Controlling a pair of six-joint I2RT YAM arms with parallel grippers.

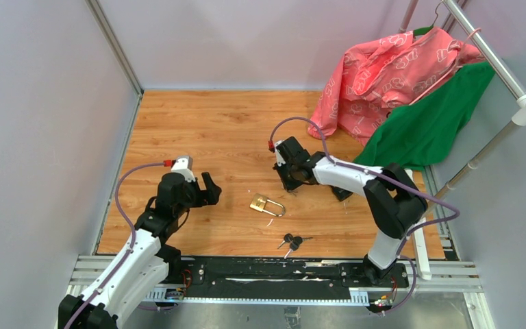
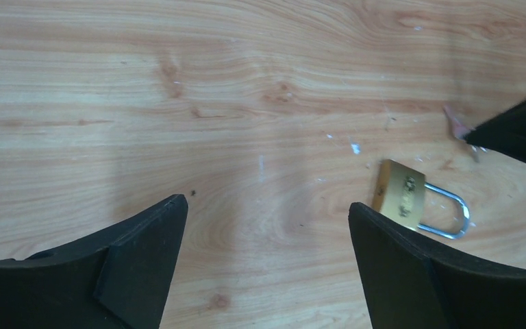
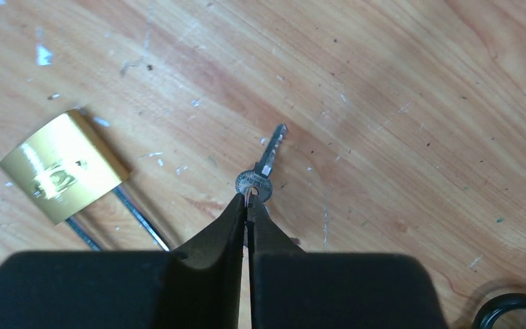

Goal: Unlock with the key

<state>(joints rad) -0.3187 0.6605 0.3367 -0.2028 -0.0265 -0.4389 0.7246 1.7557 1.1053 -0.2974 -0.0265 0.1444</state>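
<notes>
Right gripper (image 3: pixel 248 205): fingers pinched together on the round head of the key (image 3: pixel 264 164), with the blade pointing away from the wrist. I cannot tell from this view whether the key rests on the wood or sits just above it. The brass padlock (image 3: pixel 61 166) lies flat just left of the key, apart from it.

Left gripper (image 2: pixel 267 226): jaws spread wide and holding nothing, over bare wood. In this view the padlock lies partly behind the finger (image 2: pixel 397 267) on the picture's right, and its shackle looks closed.

Surface: the table (image 1: pixel 198 123) is a pale wood-grain board, scuffed and flecked with white around the lock.

From overhead I see the padlock between the two grippers, toward the near half of the board. A bunch of spare keys (image 1: pixel 291 240) with black heads lies nearer the front edge, and neither wrist camera shows it. The held key is too small to make out from overhead, so only the wrist views show the grip.

Room: grey walls (image 1: pixel 34 103) enclose the table. At far right a pink garment (image 1: pixel 390 68) and a green garment (image 1: pixel 431 120) drape from a white rail (image 1: pixel 493 55).
</notes>
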